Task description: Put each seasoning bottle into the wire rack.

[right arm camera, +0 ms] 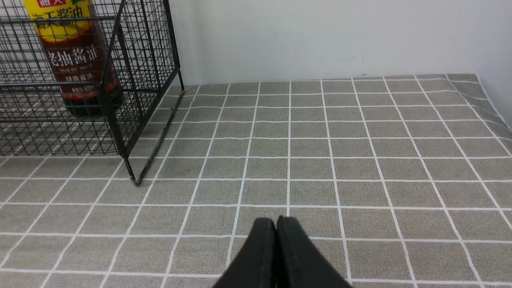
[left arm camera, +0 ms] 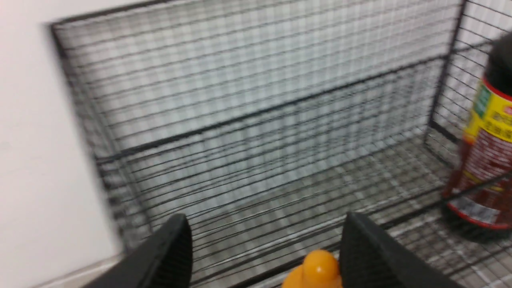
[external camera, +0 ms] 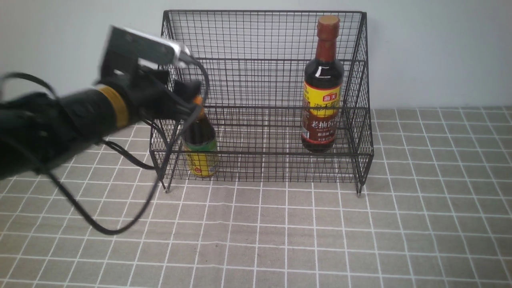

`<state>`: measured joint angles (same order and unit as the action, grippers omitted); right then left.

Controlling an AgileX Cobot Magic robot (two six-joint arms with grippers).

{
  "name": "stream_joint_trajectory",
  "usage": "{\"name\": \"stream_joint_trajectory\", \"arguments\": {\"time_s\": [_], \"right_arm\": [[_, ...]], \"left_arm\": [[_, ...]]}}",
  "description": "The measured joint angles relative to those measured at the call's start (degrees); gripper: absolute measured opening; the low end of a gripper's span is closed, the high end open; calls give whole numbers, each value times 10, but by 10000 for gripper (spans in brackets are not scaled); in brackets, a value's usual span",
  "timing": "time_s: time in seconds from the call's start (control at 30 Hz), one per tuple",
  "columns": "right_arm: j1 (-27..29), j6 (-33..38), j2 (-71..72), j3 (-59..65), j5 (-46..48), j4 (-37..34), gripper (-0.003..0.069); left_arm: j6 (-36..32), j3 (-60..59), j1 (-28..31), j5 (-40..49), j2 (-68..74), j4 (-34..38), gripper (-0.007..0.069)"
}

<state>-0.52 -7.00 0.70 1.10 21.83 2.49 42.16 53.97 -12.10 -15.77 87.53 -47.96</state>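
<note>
Front view: the big dark wire-mesh rack (external camera: 264, 96) stands at 12 o'clock on the grey checked tablecloth (external camera: 280, 240). The short squat bottle with the orange pointed cap (external camera: 201, 148) sits inside at the rack's 8 o'clock corner. The tall dark bottle with the brown-red cap (external camera: 322, 86) stands upright inside at 3 o'clock.

Left wrist view: the left gripper (left arm camera: 264, 256) has its black fingers (left arm camera: 168, 256) spread wide, one on each side of the orange cap (left arm camera: 318, 266). It looks like nothing is held, though the picture is blurry.

Right wrist view: the right gripper (right arm camera: 277, 248) is squeezed tight on nothing, above bare cloth, well apart from the rack.

How they handle: both bottles are probably hard, smooth, a bit slippery and heavy with liquid. Hold them by the neck.

In the way: the rack's front wires and the arm's dangling black cable (external camera: 120, 224).
</note>
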Motion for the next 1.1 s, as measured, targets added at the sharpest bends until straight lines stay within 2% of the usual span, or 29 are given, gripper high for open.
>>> {"name": "stream_joint_trajectory", "arguments": {"time_s": [0.07,0.17,0.3,0.33,0.37,0.43,0.53,0.57,0.6,0.67,0.7,0.77,0.9,1.1], "right_arm": [[0,0,0,0,0,0,-15],[0,-1,0,0,0,0,-15],[0,-1,0,0,0,0,-15],[0,-1,0,0,0,0,-15],[0,-1,0,0,0,0,-15],[0,-1,0,0,0,0,-15],[0,-1,0,0,0,0,-15],[0,-1,0,0,0,0,-15],[0,-1,0,0,0,0,-15],[0,-1,0,0,0,0,-15],[0,-1,0,0,0,0,-15],[0,-1,0,0,0,0,-15],[0,-1,0,0,0,0,-15],[0,-1,0,0,0,0,-15]], "left_arm": [[29,0,0,70,-33,-9,426],[71,0,0,209,-97,-18,315],[81,-1,0,321,-153,-7,104],[81,-1,0,332,-156,-3,93],[66,-1,0,377,-185,24,27],[46,-1,0,408,-202,51,10],[-51,-1,0,494,-246,155,4],[-59,-1,0,505,-248,162,4],[-117,-1,0,544,-265,230,7],[-211,-1,0,603,-289,318,7],[-227,-1,0,620,-294,343,7],[-311,-1,0,674,-327,432,7],[-353,-1,0,707,-384,511,7],[-357,-1,0,714,-495,528,7]]}}
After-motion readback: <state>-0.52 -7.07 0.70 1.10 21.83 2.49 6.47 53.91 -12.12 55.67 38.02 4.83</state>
